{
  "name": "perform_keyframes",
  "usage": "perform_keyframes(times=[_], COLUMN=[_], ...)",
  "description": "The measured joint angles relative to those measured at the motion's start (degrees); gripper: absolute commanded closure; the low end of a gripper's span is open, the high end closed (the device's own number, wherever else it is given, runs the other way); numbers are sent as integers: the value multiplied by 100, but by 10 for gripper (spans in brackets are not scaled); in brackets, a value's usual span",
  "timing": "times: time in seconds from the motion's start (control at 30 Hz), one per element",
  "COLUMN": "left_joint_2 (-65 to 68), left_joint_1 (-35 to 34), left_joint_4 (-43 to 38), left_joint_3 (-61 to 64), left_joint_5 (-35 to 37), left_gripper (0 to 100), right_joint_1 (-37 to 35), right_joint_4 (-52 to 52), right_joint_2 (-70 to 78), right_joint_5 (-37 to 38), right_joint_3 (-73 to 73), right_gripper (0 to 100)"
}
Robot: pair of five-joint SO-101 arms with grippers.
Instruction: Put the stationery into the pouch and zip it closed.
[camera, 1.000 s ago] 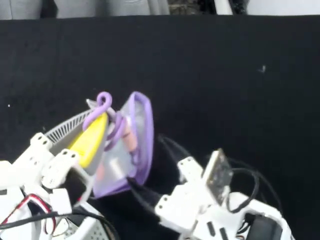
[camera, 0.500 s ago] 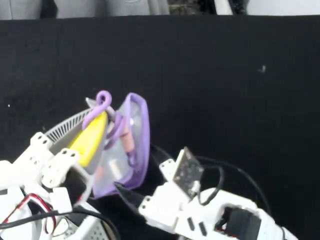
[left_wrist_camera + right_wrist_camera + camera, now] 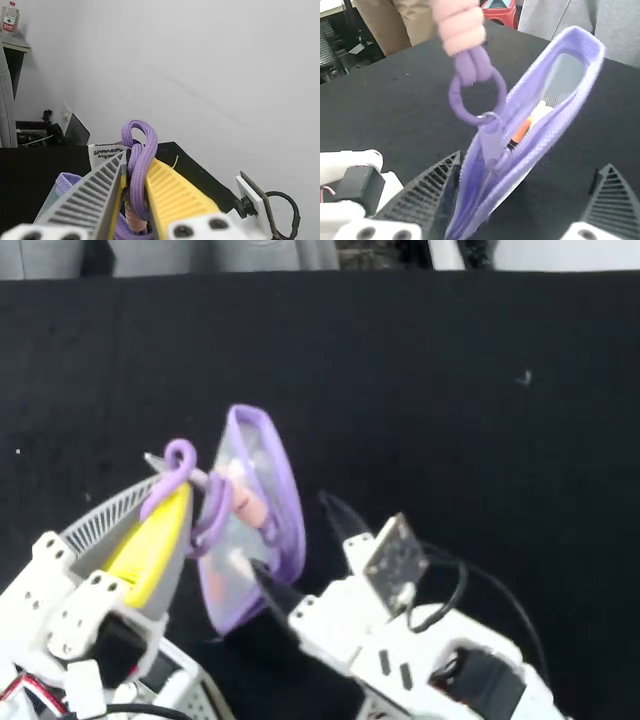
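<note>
The pouch (image 3: 250, 510) is held up on edge by its loop (image 3: 140, 145), pinched in the left gripper (image 3: 133, 167), seemingly so the zip is presented. The right gripper (image 3: 532, 162) is spread wide astride the pouch's near end, beside the zip pull (image 3: 490, 136), likely to take it. Stationery (image 3: 521, 131) is seen inside. The long axis runs from the right gripper away across the table (image 3: 450, 390).

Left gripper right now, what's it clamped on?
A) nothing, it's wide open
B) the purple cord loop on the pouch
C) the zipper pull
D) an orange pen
B: in the left wrist view the purple cord loop is pinched between the grey and yellow fingers of the left gripper, and the high view shows the same loop curling out past that gripper's tip.
</note>
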Motion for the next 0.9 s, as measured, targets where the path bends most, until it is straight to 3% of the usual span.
perform_keyframes(times=[0.33, 0.53, 0.7, 0.9], left_joint_2=[-9, -26, -62, -53], left_joint_1=[0, 0, 0, -70], left_joint_4=[0, 0, 0, 0], left_joint_3=[0, 0, 0, -62], left_joint_5=[9, -141, -396, -949], left_gripper=[972, 972, 972, 972], right_joint_1=[369, 659, 721, 721], right_joint_4=[-835, -782, -580, -545], right_joint_2=[1644, 1697, 1459, 1389], right_joint_5=[141, 246, 1108, 1319], right_joint_3=[-132, -202, -202, -202], right_gripper=[787, 985, 987, 988])
